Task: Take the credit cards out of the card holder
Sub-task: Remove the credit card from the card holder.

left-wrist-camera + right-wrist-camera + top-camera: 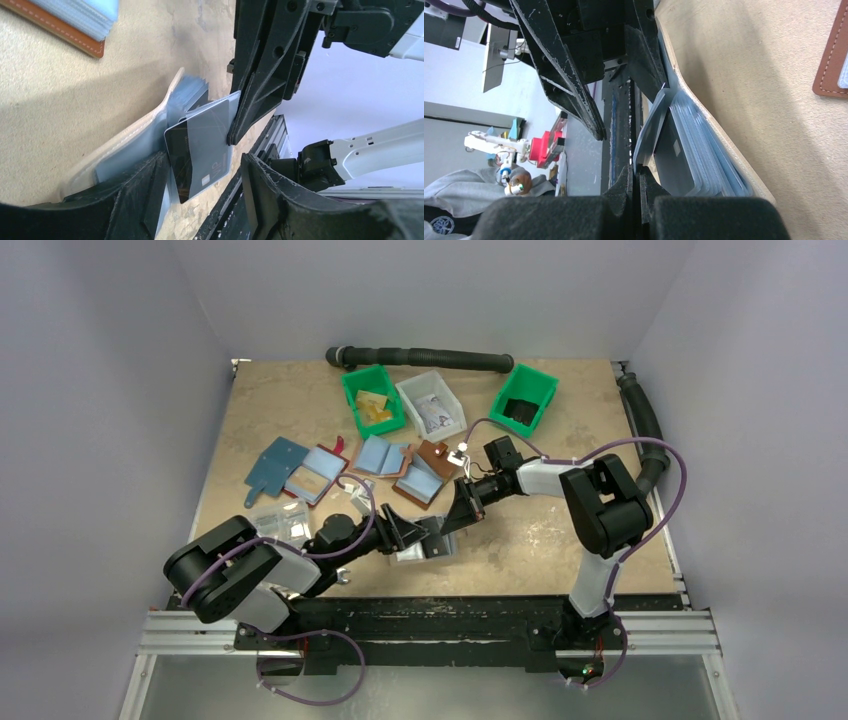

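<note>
Translucent whitish flat plastic card holder point(122, 157), its clear blue-tinted sleeves stacked inside, on the tan chipboard table point(560, 540); all positions below are given rel. to this holder. It is tipped up on one edge.

Contents of holder: a clear sleeve page w/ a dark card in it is lifted from the stack. The thin light blue sheet point(212, 135) is the sleeve page; the thin dark grey card point(179, 165) is inside it.

Right gripper point(637, 175) reaches in from the holder's right and is clenched on the outer edge of the light blue sleeve page. Left gripper point(204, 159) reaches in from the holder's left w/ jaws apart, straddling the lifted page. One finger lies against the holder's sleeves; the other stands clear of the page. Nothing is clamped btwn them.

Behind the holder, left to right:
- left green plastic bin point(372, 400), w/ yellowish-tan pieces;
- white plastic bin point(432, 405), w/ a clear bag, purplish inside, otherwise indistinct;
- right green plastic bin point(523, 398), w/ black items.

Btwn those bins and the holder: three open brown leather wallets point(435, 452) w/ blue lining, the nearest just behind the holder. Left of the holder: small clear plastic box point(282, 520), contents too small to tell. Behind-left: slate-blue flat paddle-shaped case point(272, 465). Farthest behind: black corrugated hose point(425, 358), lying crosswise.
</note>
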You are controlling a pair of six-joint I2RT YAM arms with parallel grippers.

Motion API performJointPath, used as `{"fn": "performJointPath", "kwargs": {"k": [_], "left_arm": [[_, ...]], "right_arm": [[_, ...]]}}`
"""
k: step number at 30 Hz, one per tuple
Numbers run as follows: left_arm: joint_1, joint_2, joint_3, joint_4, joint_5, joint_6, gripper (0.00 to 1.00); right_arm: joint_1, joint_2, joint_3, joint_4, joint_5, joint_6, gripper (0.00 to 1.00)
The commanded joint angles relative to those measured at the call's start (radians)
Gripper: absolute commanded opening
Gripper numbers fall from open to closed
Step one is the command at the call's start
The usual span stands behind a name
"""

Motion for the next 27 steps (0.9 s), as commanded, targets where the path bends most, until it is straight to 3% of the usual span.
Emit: {"fn": "performJointPath", "kwargs": {"k": [1,6,13,18,27], "left_arm": [[0.012,0.007,0.007,0.095,-0.041,0.051,0.58],[0.012,0.016,0.018,0.133,-0.020,0.065,0.49],[0.014,0.063,0.012,0.207,0.015,0.058,0.25],[0.018,0.081,0.004,0.225,0.028,0.056,0.00],[0.045,0.091,-0.023,0.221,0.053,0.059,0.00]], "right_arm": [[0.002,-0.053,0.036,-0.027,-0.135,-0.009,0.00],[0.003,-0.045,0.038,-0.027,-0.115,-0.007,0.00],[0.001,-0.033,0.042,-0.029,-0.066,-0.003,0.00],[0.001,-0.033,0.044,-0.027,-0.049,-0.004,0.00],[-0.017,-0.026,0.053,-0.057,0.095,-0.026,0.00]]}}
